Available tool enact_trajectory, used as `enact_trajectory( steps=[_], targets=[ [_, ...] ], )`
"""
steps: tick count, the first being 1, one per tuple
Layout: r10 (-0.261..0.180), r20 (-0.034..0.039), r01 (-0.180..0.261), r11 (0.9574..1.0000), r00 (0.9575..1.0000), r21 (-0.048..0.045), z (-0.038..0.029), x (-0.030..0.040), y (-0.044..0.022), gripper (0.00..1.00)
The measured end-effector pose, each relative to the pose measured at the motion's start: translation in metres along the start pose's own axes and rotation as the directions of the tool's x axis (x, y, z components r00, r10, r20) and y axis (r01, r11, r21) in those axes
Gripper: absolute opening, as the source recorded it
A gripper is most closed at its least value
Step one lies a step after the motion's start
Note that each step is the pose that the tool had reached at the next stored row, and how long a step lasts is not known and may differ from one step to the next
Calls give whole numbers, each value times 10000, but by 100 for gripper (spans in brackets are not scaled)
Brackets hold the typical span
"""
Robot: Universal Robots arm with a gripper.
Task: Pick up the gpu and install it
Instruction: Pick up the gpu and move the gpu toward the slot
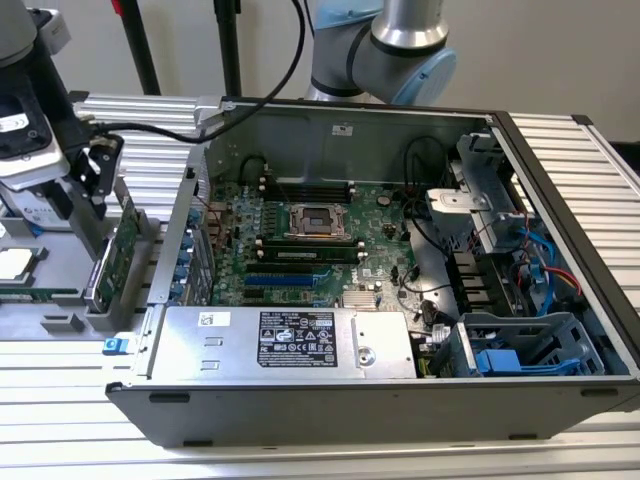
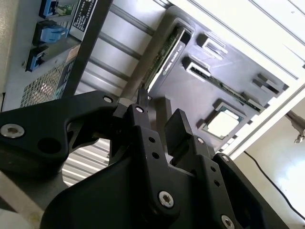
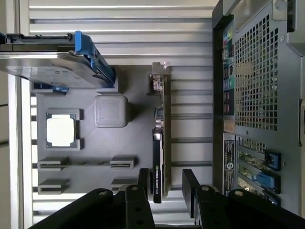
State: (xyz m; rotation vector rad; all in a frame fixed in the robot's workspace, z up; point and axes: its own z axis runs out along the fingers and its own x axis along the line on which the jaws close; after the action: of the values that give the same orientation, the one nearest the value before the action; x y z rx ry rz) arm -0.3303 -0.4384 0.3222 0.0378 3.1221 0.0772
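While the gripper point(image 3: 167, 190) hangs open, the gpu point(image 3: 159, 129) stands on edge just beyond its 2 fingers point(image 3: 191, 191). The card's long axis runs straight along the gap between them, its near end already inside.

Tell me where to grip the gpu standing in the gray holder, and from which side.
Take the gpu by its free upper edge, a finger on each flat face, coming down from above. It stands thin and upright on its long edge in the gray holder, so its faces probably suit a pinch. The open gripper hangs over one end.
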Motion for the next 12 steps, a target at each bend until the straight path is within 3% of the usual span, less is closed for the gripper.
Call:
enact_trajectory(
  steps=[12],
  targets=[
    [-1, 0, 1, 10000, 10000, 20, 84, 2, -5, 100]
  ],
)
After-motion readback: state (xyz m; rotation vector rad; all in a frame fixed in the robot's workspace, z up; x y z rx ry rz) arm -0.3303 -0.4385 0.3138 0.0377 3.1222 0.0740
